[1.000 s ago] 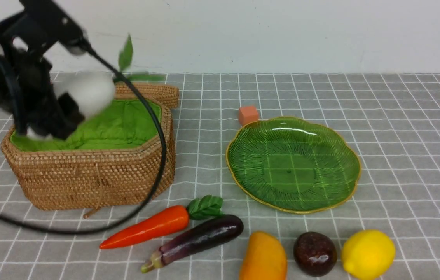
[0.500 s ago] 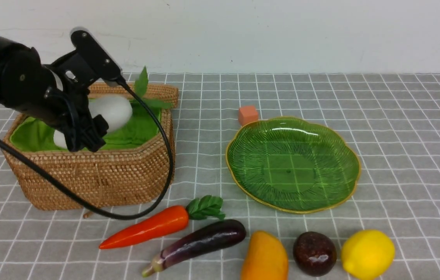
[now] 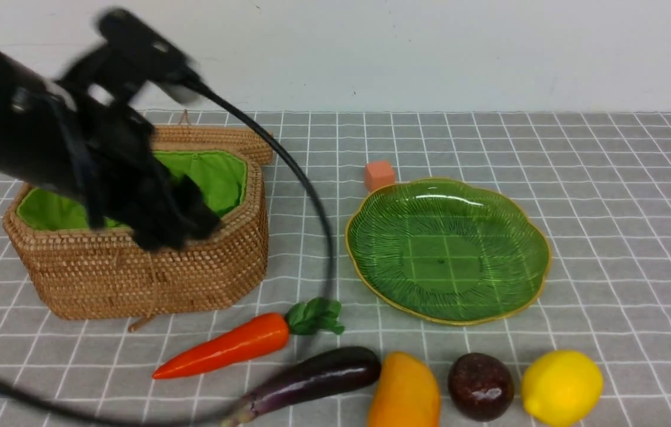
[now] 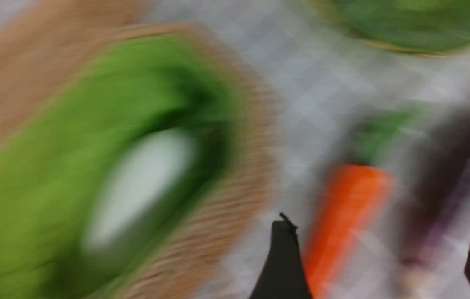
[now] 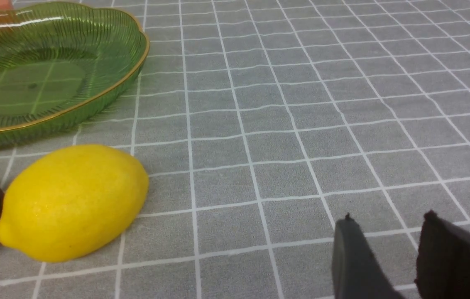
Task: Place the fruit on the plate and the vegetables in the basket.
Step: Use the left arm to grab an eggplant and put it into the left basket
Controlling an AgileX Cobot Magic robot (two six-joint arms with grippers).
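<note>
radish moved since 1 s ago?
Yes, downward. The radish was held above the rim of the basket by the left gripper; now it lies low inside the basket, let go.

This looks like a robot lab, not a real kitchen. A big black robot arm (image 3: 45, 148) with a thick black cable (image 3: 312, 196) hangs over the counter (image 3: 620, 284). The counter has a grey cloth (image 3: 608, 154) with white squares on it, and behind it is a plain white wall (image 3: 430, 53). The food is shiny toy food: a carrot (image 3: 229, 345), an eggplant (image 3: 318, 376), a mango (image 3: 403, 391), a dark round fruit (image 3: 481, 385) and a lemon (image 3: 561, 386), laid out in a neat row. A woven basket (image 3: 152, 279) and a green plate (image 3: 448, 249) sit behind them, set out like a test.
</note>
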